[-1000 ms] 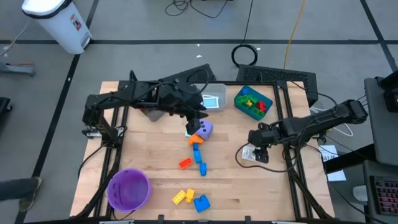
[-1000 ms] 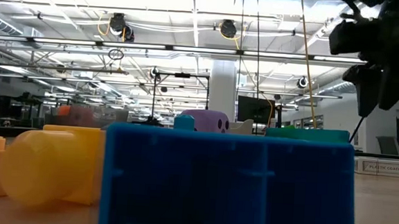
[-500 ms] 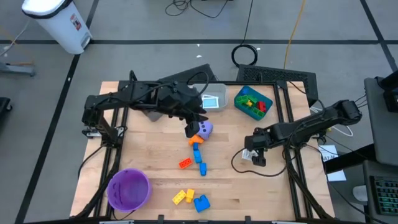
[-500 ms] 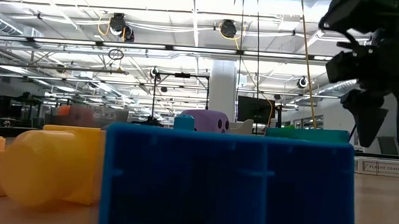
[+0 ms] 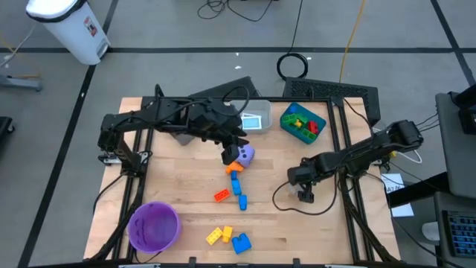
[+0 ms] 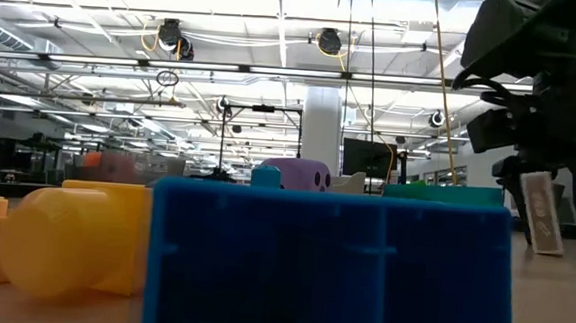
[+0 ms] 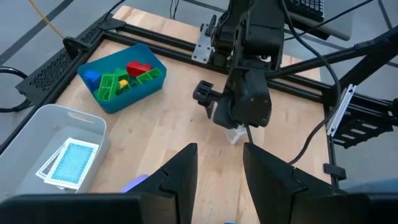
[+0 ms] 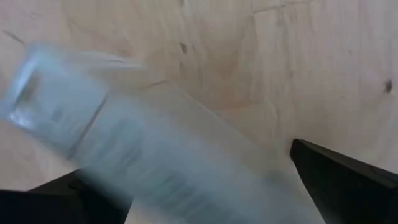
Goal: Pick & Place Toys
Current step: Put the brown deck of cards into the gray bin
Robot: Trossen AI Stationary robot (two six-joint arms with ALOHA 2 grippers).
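Observation:
My right gripper (image 5: 303, 193) is at the table's right middle, open around a whitish card (image 6: 538, 211). The card also shows in the right wrist view (image 8: 149, 149). My left gripper (image 5: 230, 155) is open and hangs still high above the orange die (image 5: 237, 156) and the purple die (image 5: 247, 153) at mid-table. Its fingers show parted in the left wrist view (image 7: 217, 171). Orange and blue bricks (image 5: 238, 190) lie on the table near the dice. Yellow and blue bricks (image 5: 230, 239) lie by the near edge. My right gripper has the whitish card (image 8: 186, 174) between its two open fingers, coming from above and pointing down. The card stands nearly upright below the fingers (image 6: 528, 176). Its lower edge (image 6: 541, 244) is at about table height; whether it touches the wood I cannot tell.
A grey bin (image 5: 255, 119) holding cards and a teal bin (image 5: 303, 123) holding bricks stand at the far edge. A purple bowl (image 5: 155, 225) stands at the near left corner. Bare wood lies between the two arms. A black cable (image 5: 286, 201) loops beside my right gripper.
My right gripper has come down, onto the card. The card lay flat on the wood and now stands nearly upright between the fingers.

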